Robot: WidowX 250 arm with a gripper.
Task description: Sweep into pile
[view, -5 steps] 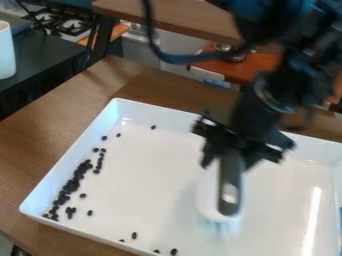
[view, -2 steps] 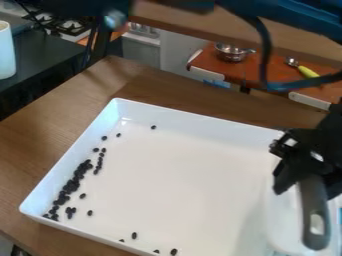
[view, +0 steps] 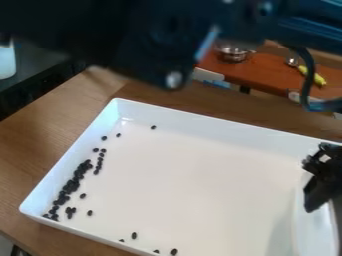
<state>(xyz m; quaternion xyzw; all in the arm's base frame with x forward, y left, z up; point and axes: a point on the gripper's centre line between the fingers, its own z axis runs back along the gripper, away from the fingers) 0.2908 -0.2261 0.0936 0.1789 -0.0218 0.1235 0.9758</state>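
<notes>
At the right edge of the camera view, the black gripper (view: 322, 187) is over the tray's right part, shut on the brush. The brush (view: 312, 227) has a white head inside the tray and a grey handle cut off by the view's edge; its bristles are hidden. Dark beans (view: 71, 186) form a long cluster beside the left wall of the white tray (view: 200, 121). A few loose ones lie around the cluster, one bean (view: 153, 127) is by the back wall, and several are near the front edge.
The tray stands on a wooden table (view: 40, 145). Behind it, an orange-brown surface (view: 267, 72) holds a metal bowl (view: 232, 54) and a yellow-handled utensil (view: 314, 76). A white container (view: 7, 61) is at the far left. The dark arm spans the top.
The gripper has moved right with the brush, from the tray's middle to the view's right edge. The arm now covers more of the top left. The beans look unmoved.
</notes>
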